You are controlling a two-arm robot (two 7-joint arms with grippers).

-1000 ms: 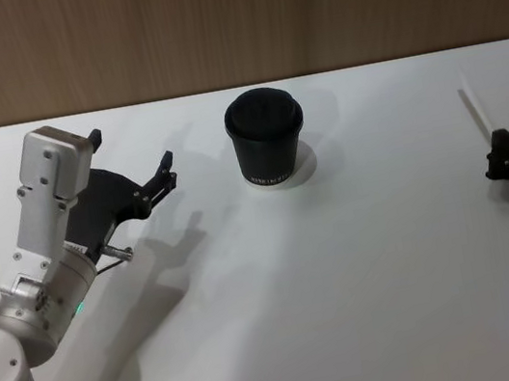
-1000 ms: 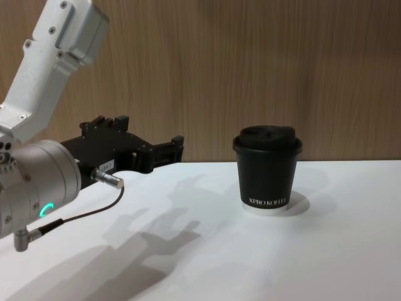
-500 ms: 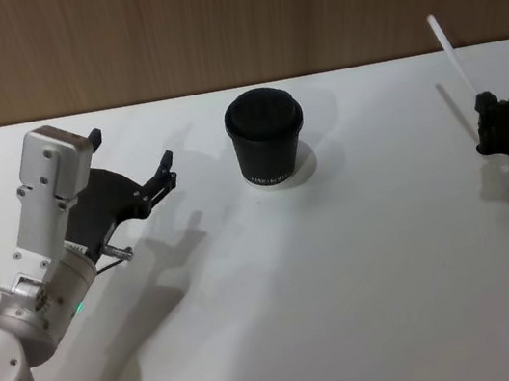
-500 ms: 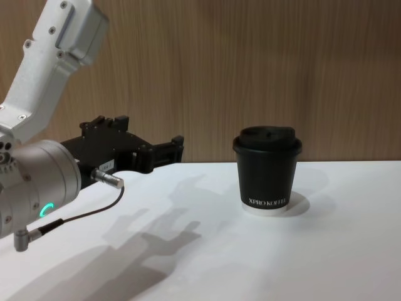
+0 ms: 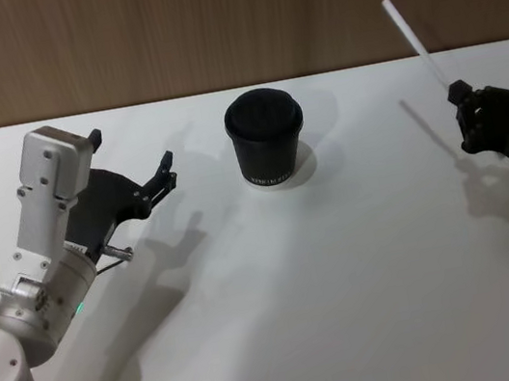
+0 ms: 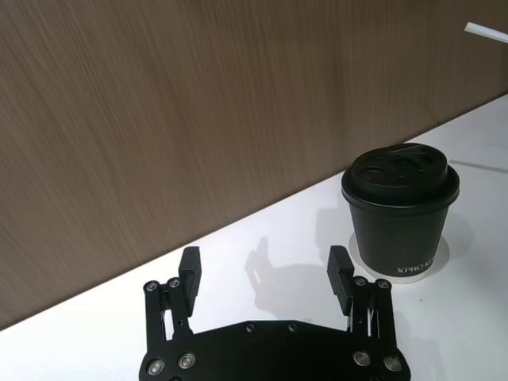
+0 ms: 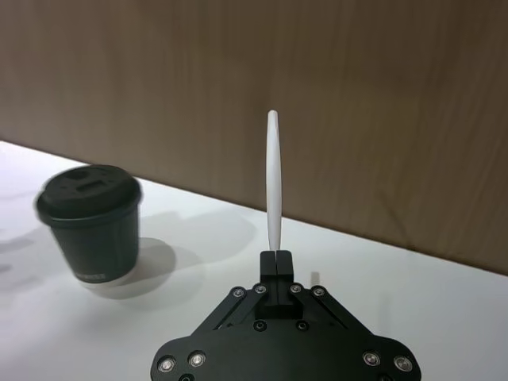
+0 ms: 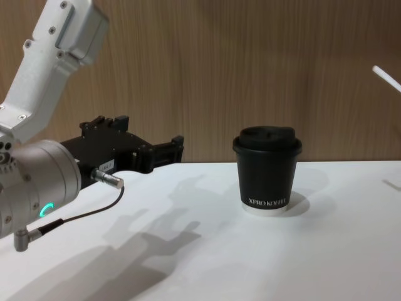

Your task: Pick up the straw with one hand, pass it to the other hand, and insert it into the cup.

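The black lidded cup stands at the table's far centre, also seen as the cup from the chest. My right gripper hovers at the right, shut on the lower end of the white straw, which slants up and away. In the right wrist view the straw rises from the shut gripper, with the cup off to one side. My left gripper hangs open left of the cup, nothing between its fingers. The straw's tip enters the chest view at the right edge.
The white table ends at a wooden wall close behind the cup. A thin grey cable with a metal plug hangs from my left wrist. Open tabletop lies between cup and right gripper.
My right gripper has risen off the table with the straw and moved inward toward the cup. The left arm and the cup have stayed still.
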